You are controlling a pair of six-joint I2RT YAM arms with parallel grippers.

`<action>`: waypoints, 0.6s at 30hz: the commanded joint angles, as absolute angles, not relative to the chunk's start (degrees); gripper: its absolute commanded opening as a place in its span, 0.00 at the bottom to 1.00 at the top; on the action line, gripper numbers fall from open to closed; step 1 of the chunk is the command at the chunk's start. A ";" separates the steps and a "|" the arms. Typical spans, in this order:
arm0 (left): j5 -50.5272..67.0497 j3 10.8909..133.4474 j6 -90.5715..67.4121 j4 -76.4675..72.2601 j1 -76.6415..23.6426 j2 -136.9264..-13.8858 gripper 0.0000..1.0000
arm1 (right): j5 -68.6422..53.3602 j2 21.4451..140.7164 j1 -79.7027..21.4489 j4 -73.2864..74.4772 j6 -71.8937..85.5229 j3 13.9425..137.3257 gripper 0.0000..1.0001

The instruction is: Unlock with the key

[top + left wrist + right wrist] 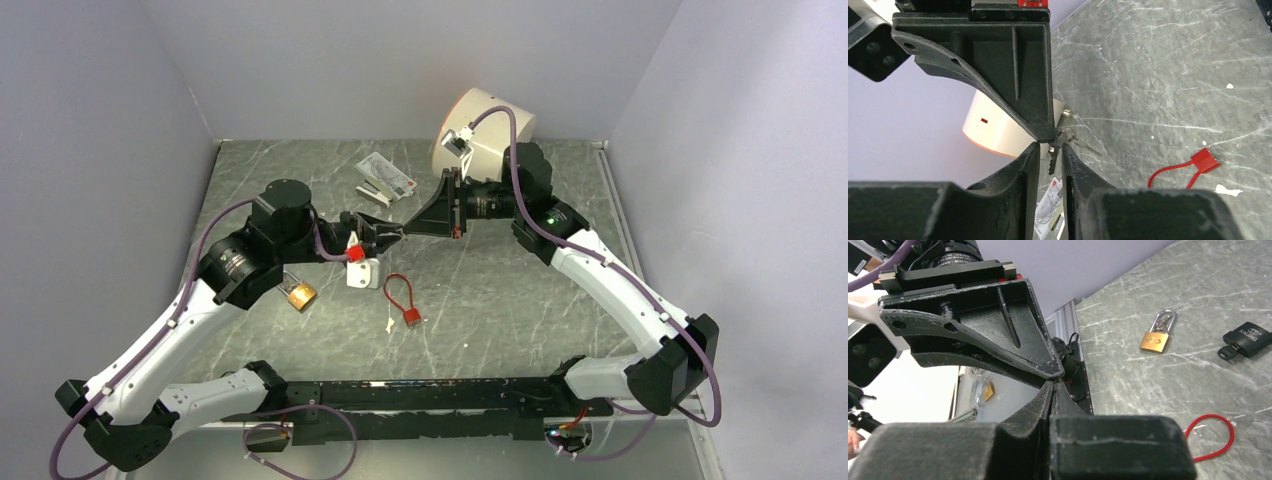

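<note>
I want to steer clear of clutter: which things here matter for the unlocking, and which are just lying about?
For the job:
key, on its ring, off the table
brass padlock, shackle closed

Lying about:
red cable seal
black padlock with a key in it
white cylinder
carded packet
</note>
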State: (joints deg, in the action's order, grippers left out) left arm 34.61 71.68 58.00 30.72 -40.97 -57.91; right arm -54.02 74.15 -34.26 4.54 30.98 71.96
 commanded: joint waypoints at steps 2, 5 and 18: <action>33.02 72.83 53.41 30.01 -41.08 -57.32 0.27 | -52.78 71.90 -34.23 -1.45 34.38 70.78 0.00; 31.67 71.95 51.54 29.07 -41.13 -56.66 0.29 | -52.25 71.23 -34.26 -1.78 34.75 69.87 0.00; 22.52 67.25 12.84 15.94 -41.10 -50.97 0.57 | -45.80 65.79 -34.25 -13.81 41.12 60.42 0.00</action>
